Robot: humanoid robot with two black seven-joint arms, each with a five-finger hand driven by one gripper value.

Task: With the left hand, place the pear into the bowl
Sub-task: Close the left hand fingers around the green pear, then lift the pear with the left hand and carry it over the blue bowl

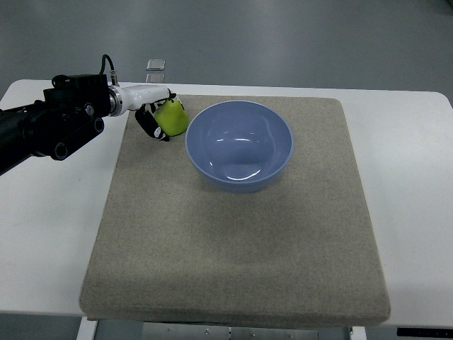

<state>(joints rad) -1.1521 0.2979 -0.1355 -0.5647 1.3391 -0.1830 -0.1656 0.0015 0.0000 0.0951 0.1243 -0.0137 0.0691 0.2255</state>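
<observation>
Left hand [157, 113] clamped around the pear [172, 118], held just left of the blue bowl [239, 146] on the mat [233, 241]. Carry step, by the look of it; next, rightward over the rim, then fingers loosened. No readable writing anywhere.

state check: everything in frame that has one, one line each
left hand: shut on the pear, held beside the bowl's left rim
pear: gripped, outside the bowl, not yet placed
bowl: upright on the mat, empty
mat: lying flat on the table
right hand: not in view
</observation>
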